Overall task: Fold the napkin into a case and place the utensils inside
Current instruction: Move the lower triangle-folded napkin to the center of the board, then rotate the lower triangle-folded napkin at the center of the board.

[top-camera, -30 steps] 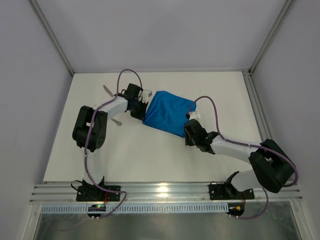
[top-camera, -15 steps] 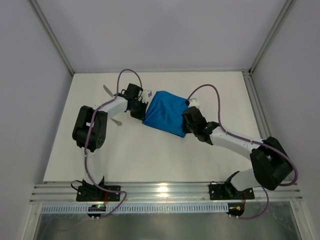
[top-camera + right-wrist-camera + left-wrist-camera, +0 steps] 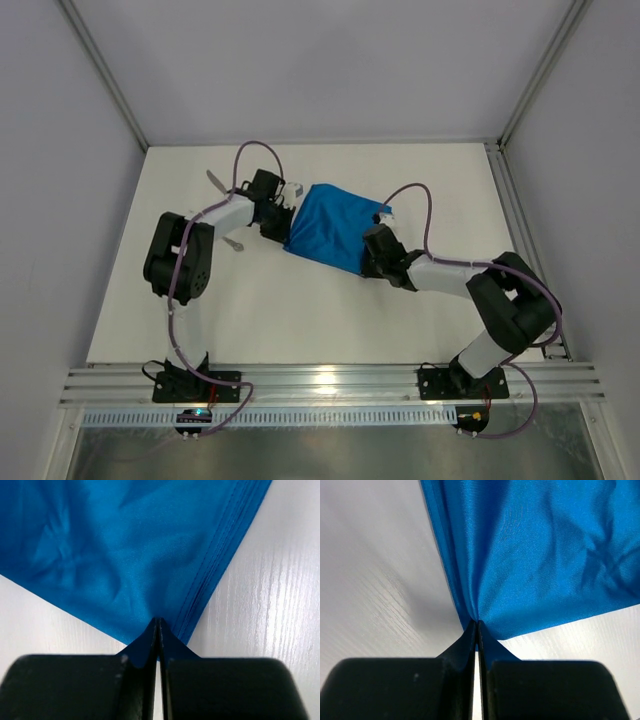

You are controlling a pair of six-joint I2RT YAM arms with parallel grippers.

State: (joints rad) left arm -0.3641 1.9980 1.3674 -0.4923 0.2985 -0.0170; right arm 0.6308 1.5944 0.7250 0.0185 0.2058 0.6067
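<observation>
The napkin (image 3: 335, 228) is a bright blue cloth folded into a slanted oblong at the middle of the table. My left gripper (image 3: 286, 226) is shut on its left corner; in the left wrist view the tips (image 3: 477, 624) pinch the cloth (image 3: 535, 555). My right gripper (image 3: 367, 262) is shut on its near right corner; in the right wrist view the tips (image 3: 158, 622) pinch several stacked layers (image 3: 125, 555). One silver utensil (image 3: 215, 181) lies at the far left, another (image 3: 232, 243) just below my left arm. I cannot tell knife from fork.
The white table (image 3: 300, 310) ends at a metal rail (image 3: 330, 380) along the near edge. Grey walls stand on the left, right and far sides. Purple cables loop above both wrists.
My right arm shifted a little inward to the napkin's near right corner, with its elbow folded in closer. The left arm has stayed put.
</observation>
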